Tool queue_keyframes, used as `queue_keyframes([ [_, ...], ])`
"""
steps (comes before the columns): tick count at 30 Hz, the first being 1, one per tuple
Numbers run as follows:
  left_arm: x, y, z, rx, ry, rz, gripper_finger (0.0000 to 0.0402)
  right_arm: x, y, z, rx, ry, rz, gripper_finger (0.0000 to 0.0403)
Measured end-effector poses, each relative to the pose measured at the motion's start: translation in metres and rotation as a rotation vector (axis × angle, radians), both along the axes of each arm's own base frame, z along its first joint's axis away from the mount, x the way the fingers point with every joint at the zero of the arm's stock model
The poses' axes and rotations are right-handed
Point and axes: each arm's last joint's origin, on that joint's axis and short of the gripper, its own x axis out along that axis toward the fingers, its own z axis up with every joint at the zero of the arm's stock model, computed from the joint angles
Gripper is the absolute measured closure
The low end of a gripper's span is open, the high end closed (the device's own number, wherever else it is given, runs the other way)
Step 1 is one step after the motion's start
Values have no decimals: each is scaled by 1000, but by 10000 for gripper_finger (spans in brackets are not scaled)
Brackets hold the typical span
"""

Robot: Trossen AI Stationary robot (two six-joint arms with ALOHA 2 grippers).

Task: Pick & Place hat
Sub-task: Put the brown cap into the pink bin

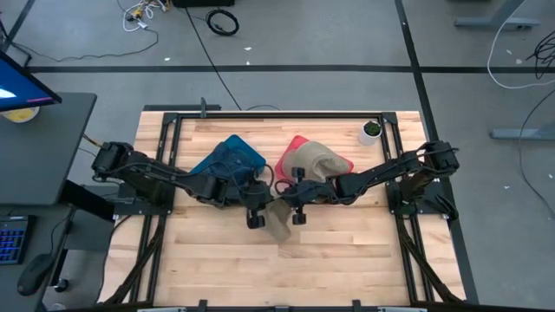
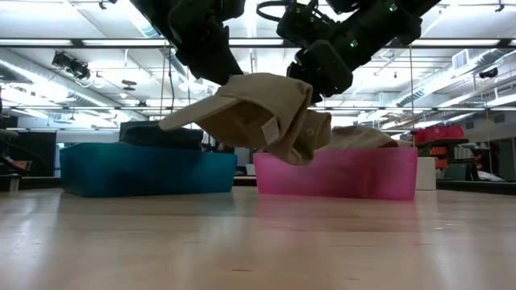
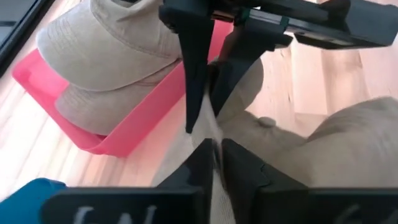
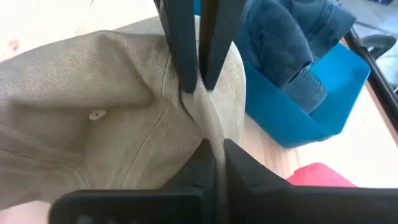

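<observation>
A tan cap (image 2: pixel 242 113) hangs in the air between my two grippers, clear of the table, brim pointing toward the table's left. In the high view the tan cap (image 1: pixel 277 224) shows just in front of both bins. My left gripper (image 1: pixel 255 211) comes in from the left and my right gripper (image 1: pixel 298 208) from the right; both are shut on the cap's crown. A blue bin (image 1: pixel 227 162) holds a dark blue cap (image 4: pixel 292 43). Beside it, a pink bin (image 1: pixel 303 154) holds two more tan caps, stacked. My left gripper (image 3: pixel 217 155) pinches a raised fold of the tan cap's crown (image 3: pixel 208 134) between its two fingers, across the fold. The cap is lifted clear of the table and hangs below the fingers. My right gripper (image 4: pixel 214 155) pinches the same ridge of crown cloth (image 4: pixel 202 121) between its two fingers, facing the left gripper's fingers (image 4: pixel 186 56) from the opposite side. The crown's top button (image 4: pixel 96 115) lies off to the side of the hold.
The two bins stand side by side at mid-table toward the far edge. A small white cup with a plant (image 1: pixel 371 130) sits near the far right corner. Bare wood (image 1: pixel 286 269) lies in front of the grippers toward the near edge.
</observation>
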Motion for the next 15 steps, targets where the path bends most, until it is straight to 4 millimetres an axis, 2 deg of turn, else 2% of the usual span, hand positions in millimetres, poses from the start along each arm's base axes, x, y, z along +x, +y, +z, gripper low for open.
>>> queue_keyframes([
  [5, 0, 0, 0, 44, 7, -30, 300, -3, 0, 3, 32, 2, -21, 393],
  [8, 0, 2, 1, 88, -5, 11, 260, -7, -1, 9, 19, 14, -34, 395],
  [12, 2, 4, 6, 147, -52, 91, 222, -17, -3, 41, -141, 41, -103, 395],
  [15, 3, 5, 10, 159, -87, 119, 208, -28, -9, 68, -275, 100, -159, 395],
])
